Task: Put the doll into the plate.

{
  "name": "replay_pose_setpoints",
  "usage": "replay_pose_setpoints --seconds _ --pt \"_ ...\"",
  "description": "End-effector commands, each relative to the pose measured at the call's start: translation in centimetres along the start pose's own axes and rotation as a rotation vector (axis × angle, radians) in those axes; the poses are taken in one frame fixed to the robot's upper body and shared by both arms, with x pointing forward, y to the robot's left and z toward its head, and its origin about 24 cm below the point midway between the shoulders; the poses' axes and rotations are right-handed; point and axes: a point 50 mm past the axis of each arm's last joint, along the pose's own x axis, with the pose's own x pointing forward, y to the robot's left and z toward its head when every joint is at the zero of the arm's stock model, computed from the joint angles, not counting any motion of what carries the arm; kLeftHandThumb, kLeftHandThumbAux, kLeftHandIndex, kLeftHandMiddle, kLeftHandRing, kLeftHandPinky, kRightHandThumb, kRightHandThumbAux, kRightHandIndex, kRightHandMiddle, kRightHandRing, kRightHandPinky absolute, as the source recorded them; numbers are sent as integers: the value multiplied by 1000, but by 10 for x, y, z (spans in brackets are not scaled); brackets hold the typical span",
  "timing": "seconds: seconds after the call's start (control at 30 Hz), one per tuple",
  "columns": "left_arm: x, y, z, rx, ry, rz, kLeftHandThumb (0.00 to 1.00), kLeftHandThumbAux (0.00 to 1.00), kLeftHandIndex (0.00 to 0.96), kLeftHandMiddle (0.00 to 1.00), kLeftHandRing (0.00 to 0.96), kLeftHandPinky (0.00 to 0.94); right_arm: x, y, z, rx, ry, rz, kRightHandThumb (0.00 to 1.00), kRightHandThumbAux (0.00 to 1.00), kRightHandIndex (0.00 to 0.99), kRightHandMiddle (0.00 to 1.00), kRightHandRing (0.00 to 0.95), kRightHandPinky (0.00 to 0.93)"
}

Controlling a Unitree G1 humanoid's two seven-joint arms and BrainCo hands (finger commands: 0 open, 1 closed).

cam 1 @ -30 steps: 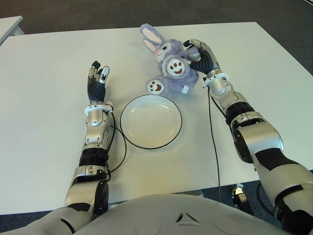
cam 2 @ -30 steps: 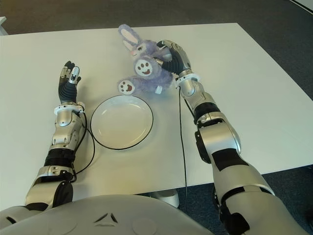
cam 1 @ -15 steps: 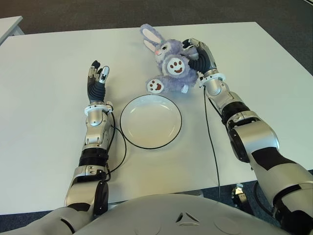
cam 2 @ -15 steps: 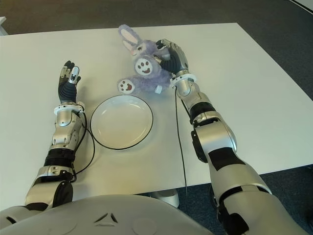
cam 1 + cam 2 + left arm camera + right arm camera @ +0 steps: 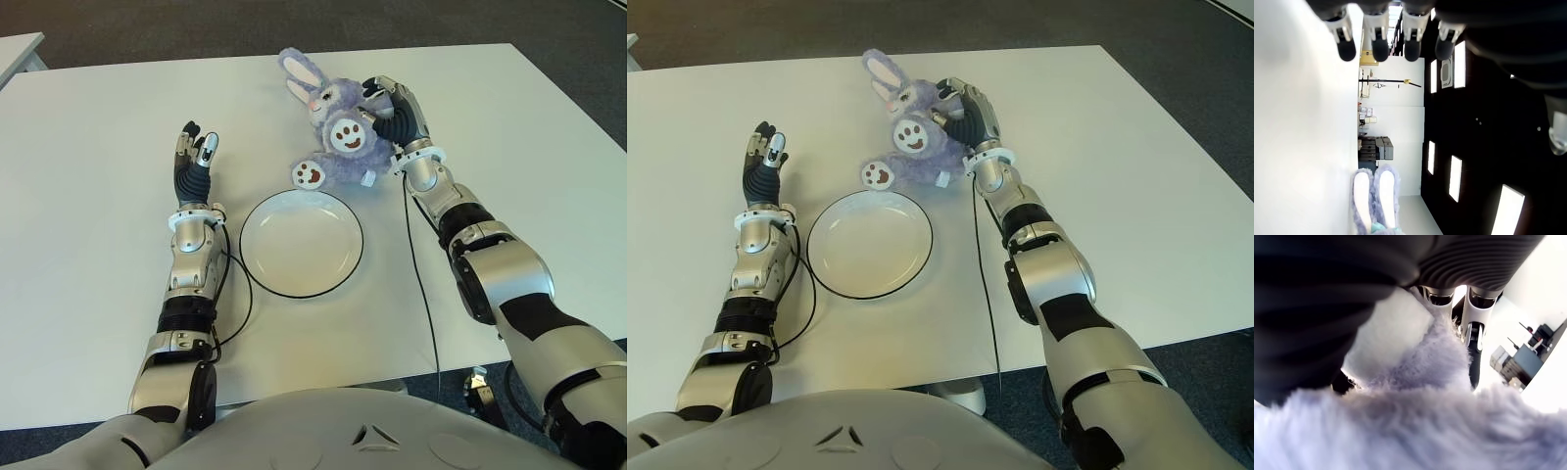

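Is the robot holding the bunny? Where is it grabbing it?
Not yet. The right hand is closing on the bunny, at the side of its body by one foot. The left hand is open and holds nothing.

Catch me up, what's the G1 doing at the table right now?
The right hand is closing its fingers on the purple bunny doll, which lies on the white table just beyond the plate. The plate holds nothing yet, so the doll has not been moved over. The left hand shows left of the plate, fingers straight, holding nothing.
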Motion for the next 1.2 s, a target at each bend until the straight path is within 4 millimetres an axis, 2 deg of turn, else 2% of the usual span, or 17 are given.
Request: replay_pose_setpoints --seconds 0.03,0.13,0.17,0.23,0.63,0.87,1.03,1.13,1.17,1.2 --pt "-29 12 -39 10 161 30 0 404 0 18 0 0 2 4 0 29 38 7 472 660 254 345 389 420" --pt "-28 12 -39 10 160 31 0 405 0 21 0 0 2 4 0 44 47 7 496 653 273 358 398 421" --pt "-28 12 -39 11 160 31 0 405 0 20 0 0 3 4 0 47 49 7 640 704 372 364 402 420" --pt "-28 12 -39 12 158 33 0 406 0 20 0 0 3 5 0 69 61 12 683 718 402 368 403 417" --pt "-28 13 -38 9 156 36 0 397 0 18 0 0 5 6 0 141 108 34 696 717 414 394 406 395" --pt "-28 13 -38 -1 154 40 0 403 0 13 0 0 6 6 0 166 109 31 698 716 419 426 427 425" --pt "-28 13 -37 -8 151 44 0 404 0 14 0 0 7 6 0 192 116 38 700 716 422 466 471 499" --pt "-29 13 -37 -8 150 44 0 401 0 15 0 0 7 6 0 210 119 45 700 715 425 522 557 600" --pt "-29 13 -37 -8 148 43 0 401 0 16 0 0 7 6 0 221 120 48 700 715 425 527 565 609" --pt "-29 13 -37 -7 147 43 0 401 0 18 1 0 7 6 0 228 121 49 699 715 426 570 608 645"
